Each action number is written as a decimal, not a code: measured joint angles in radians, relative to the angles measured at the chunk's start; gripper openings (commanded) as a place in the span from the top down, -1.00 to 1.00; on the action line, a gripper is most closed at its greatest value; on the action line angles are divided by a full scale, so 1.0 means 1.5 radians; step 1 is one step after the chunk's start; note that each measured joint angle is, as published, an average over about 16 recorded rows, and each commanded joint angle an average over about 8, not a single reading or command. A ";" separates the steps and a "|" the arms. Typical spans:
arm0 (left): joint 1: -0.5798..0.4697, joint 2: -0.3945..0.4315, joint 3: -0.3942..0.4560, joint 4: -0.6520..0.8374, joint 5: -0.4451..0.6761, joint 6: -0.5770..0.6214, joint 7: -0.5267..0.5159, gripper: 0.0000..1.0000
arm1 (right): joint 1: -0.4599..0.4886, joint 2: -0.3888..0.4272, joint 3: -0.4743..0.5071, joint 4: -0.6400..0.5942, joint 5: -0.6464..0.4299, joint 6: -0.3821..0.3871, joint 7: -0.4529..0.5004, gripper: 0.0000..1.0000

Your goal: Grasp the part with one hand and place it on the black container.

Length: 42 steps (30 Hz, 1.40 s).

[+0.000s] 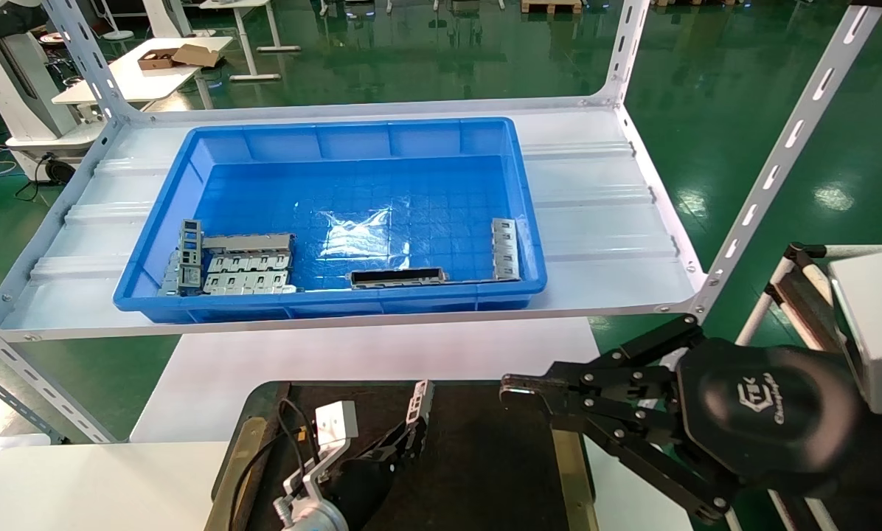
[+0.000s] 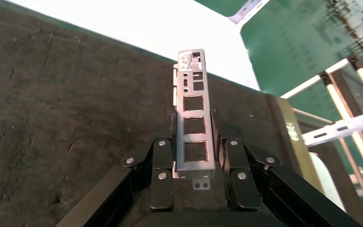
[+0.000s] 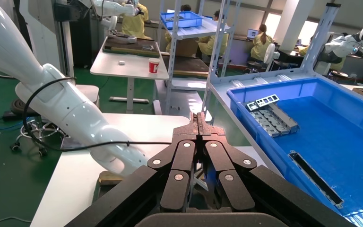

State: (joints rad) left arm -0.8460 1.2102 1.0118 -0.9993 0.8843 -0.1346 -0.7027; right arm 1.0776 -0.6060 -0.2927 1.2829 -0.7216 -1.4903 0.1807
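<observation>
Over black container [image 1: 485,457], left tool [image 2: 196,142] clamping part [image 2: 193,123]

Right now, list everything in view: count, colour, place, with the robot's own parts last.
part: one, silver-grey, clamped in the left gripper above the black container.
black container: one, brown-black with olive side strips, on the white table nearest the robot.
blue bin: one, blue, on the white shelf.
grey plates: a cluster, count unclear, near left corner of the bin.
black-faced bar: one, along the bin's near wall.
grey bar: one, by the bin's right wall.
left gripper: one, black, shut on the part.
right gripper: one, black, shut, empty, at the container's right edge.
</observation>
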 measured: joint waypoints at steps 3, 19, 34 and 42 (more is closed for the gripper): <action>-0.011 0.011 0.024 0.017 -0.024 -0.019 0.004 1.00 | 0.000 0.000 0.000 0.000 0.000 0.000 0.000 1.00; -0.067 0.015 0.163 0.020 -0.199 -0.106 0.061 -1.00 | 0.000 0.000 -0.001 0.000 0.001 0.000 0.000 -1.00; -0.103 -0.019 0.212 -0.070 -0.280 -0.158 0.097 -1.00 | 0.000 0.001 -0.001 0.000 0.001 0.001 -0.001 -1.00; -0.093 -0.079 0.181 -0.152 -0.236 -0.114 0.090 -1.00 | 0.000 0.001 -0.002 0.000 0.001 0.001 -0.001 -1.00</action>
State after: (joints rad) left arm -0.9859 1.0915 1.2829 -1.2275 0.5296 -0.3053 -0.5683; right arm 1.0782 -0.6050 -0.2952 1.2829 -0.7199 -1.4892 0.1795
